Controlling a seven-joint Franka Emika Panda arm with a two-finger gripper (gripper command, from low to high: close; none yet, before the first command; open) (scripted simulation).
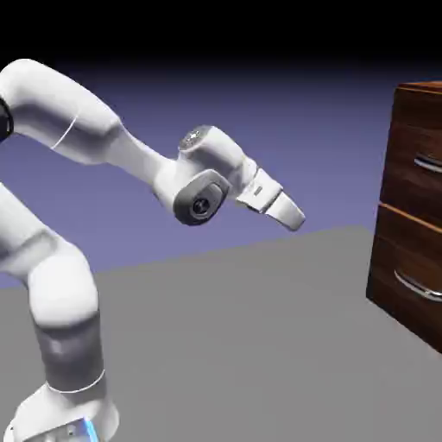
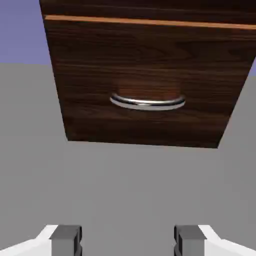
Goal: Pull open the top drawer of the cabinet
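a white robot arm reaches from the lower left toward a dark reddish-brown wood-grain cabinet at the right edge. the gripper hangs in mid-air, well apart from the cabinet, its fingers spread wide with nothing between them. the top drawer sits flush and shut, its curved silver handle untouched. the hand view looks at the lower drawer instead. the task seems barely begun: approach, grasp and pull all remain.
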